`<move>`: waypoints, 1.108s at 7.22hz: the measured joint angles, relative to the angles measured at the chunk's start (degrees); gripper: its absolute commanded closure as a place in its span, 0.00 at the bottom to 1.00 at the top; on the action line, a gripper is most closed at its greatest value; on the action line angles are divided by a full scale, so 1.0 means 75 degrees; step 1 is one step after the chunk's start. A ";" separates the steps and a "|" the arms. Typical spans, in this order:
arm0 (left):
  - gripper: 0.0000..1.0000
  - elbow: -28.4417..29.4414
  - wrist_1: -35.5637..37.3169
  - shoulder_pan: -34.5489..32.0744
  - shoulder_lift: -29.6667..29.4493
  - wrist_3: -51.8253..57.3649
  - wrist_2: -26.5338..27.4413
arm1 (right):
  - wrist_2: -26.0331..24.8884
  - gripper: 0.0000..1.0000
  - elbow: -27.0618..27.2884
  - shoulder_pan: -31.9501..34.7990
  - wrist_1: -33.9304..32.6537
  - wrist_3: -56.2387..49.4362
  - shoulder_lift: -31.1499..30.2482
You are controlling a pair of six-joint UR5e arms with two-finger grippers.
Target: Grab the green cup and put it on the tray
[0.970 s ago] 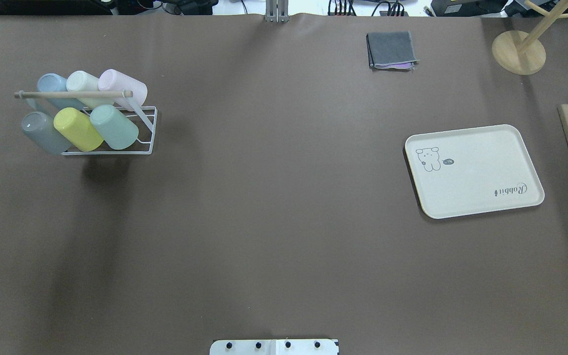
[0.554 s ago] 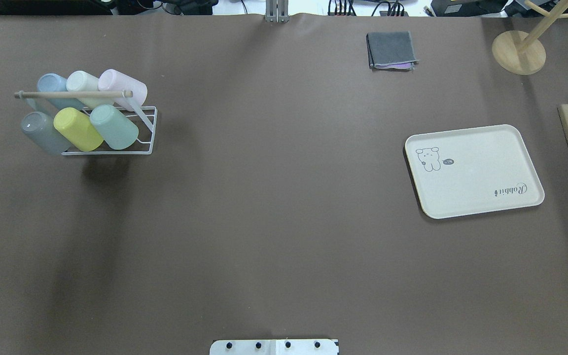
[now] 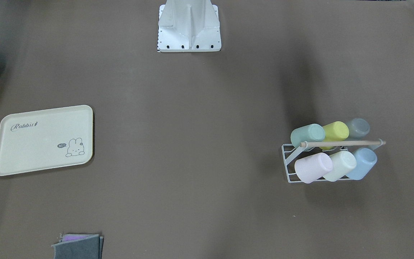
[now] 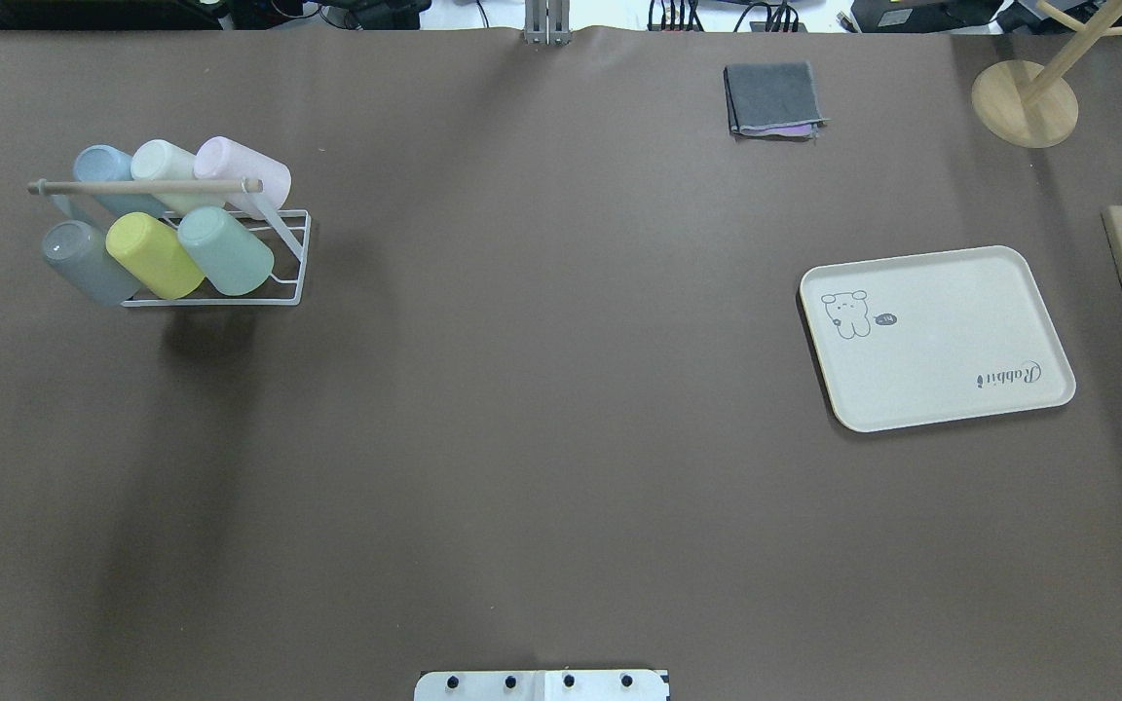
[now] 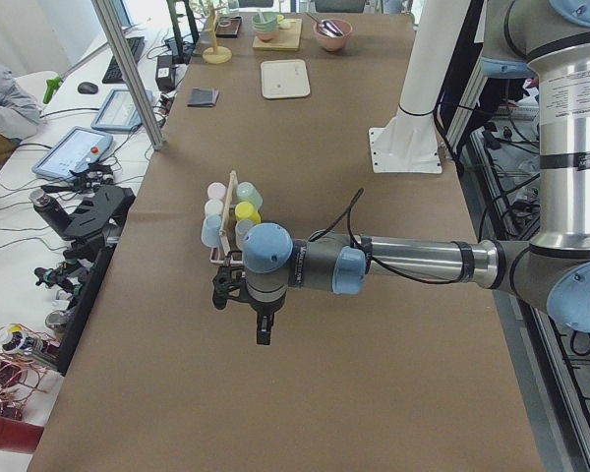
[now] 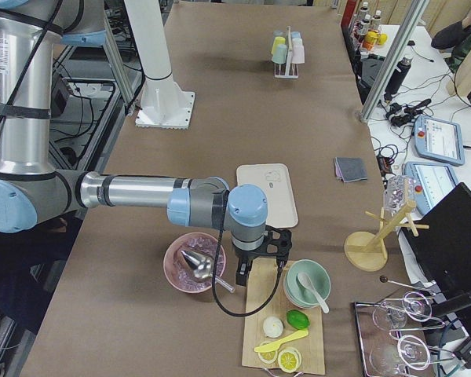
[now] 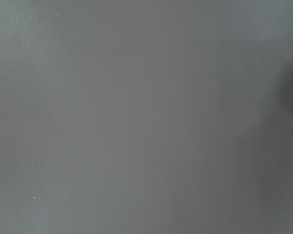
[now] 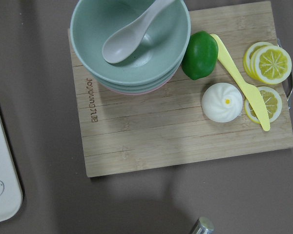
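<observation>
The green cup [image 4: 226, 251] lies tilted on a white wire rack [image 4: 293, 282] at the table's left, rightmost in the near row, beside a yellow cup [image 4: 154, 255]. It also shows in the front view [image 3: 307, 135]. The cream tray [image 4: 951, 341] lies flat and bare at the right. My left gripper [image 5: 263, 332] hangs over bare table short of the rack; I cannot tell if it is open. My right gripper [image 6: 242, 275] hangs over a wooden board [image 6: 279, 322] beyond the tray; I cannot tell its state either. Neither gripper shows in the overhead, front or wrist views.
The rack holds several pastel cups under a wooden rod [image 4: 144, 186]. The board [image 8: 185, 141] carries stacked bowls [image 8: 130, 44] with a spoon, a lime, a bun, lemon slices and a yellow knife. A pink bowl [image 6: 195, 263], a folded grey cloth [image 4: 773, 99] and a wooden stand [image 4: 1024, 102] are nearby.
</observation>
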 measured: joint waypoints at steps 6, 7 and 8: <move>0.02 -0.0520 -0.0073 0.0397 0.0109 0.0078 0.0326 | 0.0512 0.00 0.0326 -0.0094 0.0500 0.0318 -0.0001; 0.02 -0.0704 -0.0061 0.0788 0.0054 0.0079 0.0638 | 0.0675 0.00 0.0516 -0.0219 0.0556 0.0501 -0.0007; 0.02 -0.1001 -0.0032 0.1312 0.0005 0.0066 0.1044 | 0.0856 0.00 0.0612 -0.0415 0.0586 0.0702 -0.0010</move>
